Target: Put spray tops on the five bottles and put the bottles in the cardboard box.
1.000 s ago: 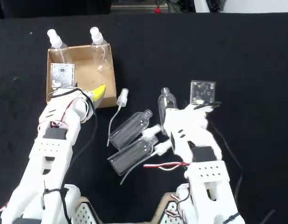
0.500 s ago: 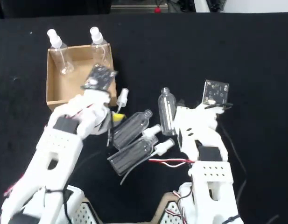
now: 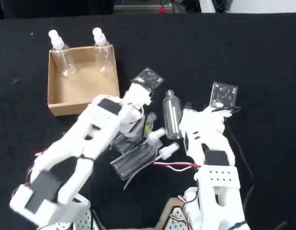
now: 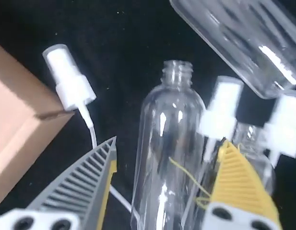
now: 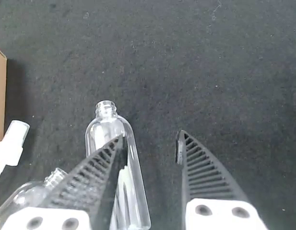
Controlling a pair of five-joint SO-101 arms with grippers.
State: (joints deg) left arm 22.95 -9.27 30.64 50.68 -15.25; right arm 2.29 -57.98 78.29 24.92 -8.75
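The left gripper [image 4: 169,143], fingers spread wide, straddles an uncapped bottle [image 4: 169,110] lying mid-table. A loose spray top [image 4: 68,81] lies just beside it, near the box [image 3: 83,106], where two capped bottles [image 3: 100,48] stand. The right gripper [image 5: 151,137], likewise spread and holding nothing, hovers at a second bottle [image 5: 107,124], also uncapped. The step appears to be lifting the bottle for capping. The fingers should close on its body, leaving the neck free, and the yellow finger [image 4: 234,172] should avoid the neighbouring white tops [image 4: 219,115].
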